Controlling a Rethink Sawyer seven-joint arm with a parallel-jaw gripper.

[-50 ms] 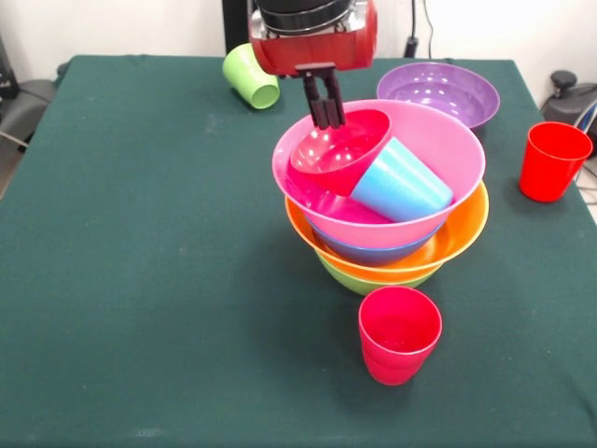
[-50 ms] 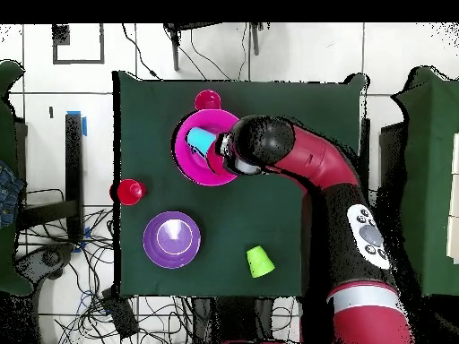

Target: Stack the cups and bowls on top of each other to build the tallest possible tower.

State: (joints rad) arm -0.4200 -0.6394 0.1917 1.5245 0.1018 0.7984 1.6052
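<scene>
A red cup (image 1: 399, 333) stands upright on the table (image 1: 140, 280), nearest of all, just in front of the tower (image 1: 382, 252). The tower is four bowls nested together: green at the bottom, then orange, then blue, and the wide pink bowl (image 1: 448, 149) on top. They sit inside each other, so the pile is steady but not very tall.

Inside the pink bowl a blue cup (image 1: 401, 184) lies on its side. Beside it the small red bowl (image 1: 340, 149) leans tilted. The claw (image 1: 326, 112) has its fingers pinched nearly shut on that red bowl's far rim, probably to lift it or set it flat.

Another red cup (image 1: 552, 161) stands far off to one side. Farther back sits the purple bowl (image 1: 438, 91), and a green cup (image 1: 250, 77) lies tipped over.
</scene>
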